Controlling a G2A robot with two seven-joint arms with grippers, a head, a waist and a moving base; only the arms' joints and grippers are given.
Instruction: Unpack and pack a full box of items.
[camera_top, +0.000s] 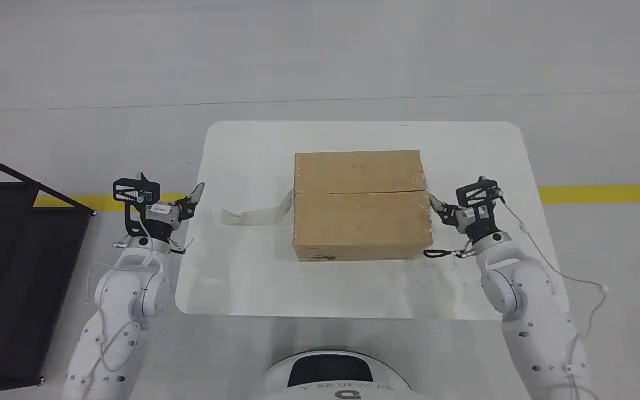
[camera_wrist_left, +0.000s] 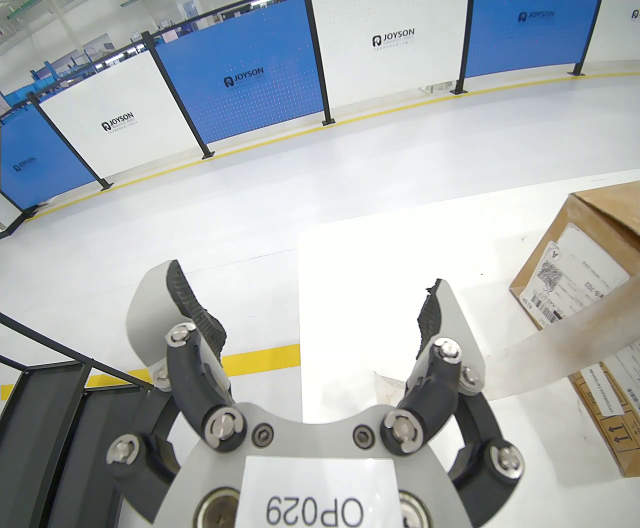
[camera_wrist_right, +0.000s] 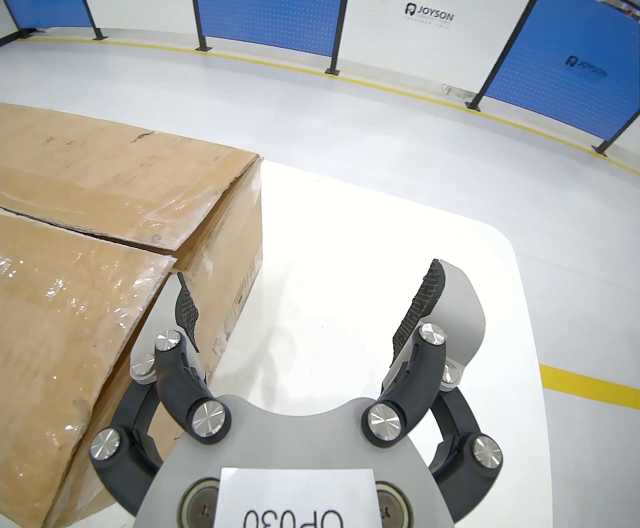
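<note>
1. The left gripper (camera_wrist_left: 306, 274) hangs wide open and empty at the left edge of the white desk (camera_top: 250, 280).
2. A translucent tape strip (camera_top: 255, 213) lies limp on the desk, running out from the box's left end.
3. The cardboard box (camera_top: 360, 203) sits mid-desk with its flaps shut, so its contents are hidden. The left wrist view shows white labels (camera_wrist_left: 575, 280) on its end.
4. The right gripper (camera_wrist_right: 307, 269), wide open and empty, stands just beside the box's right end.

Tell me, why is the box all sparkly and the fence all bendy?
Right wrist view: shiny clear tape on the box catches the light and glints. Left wrist view: the wide lens bends the fence panels and yellow floor line into curves.
</note>
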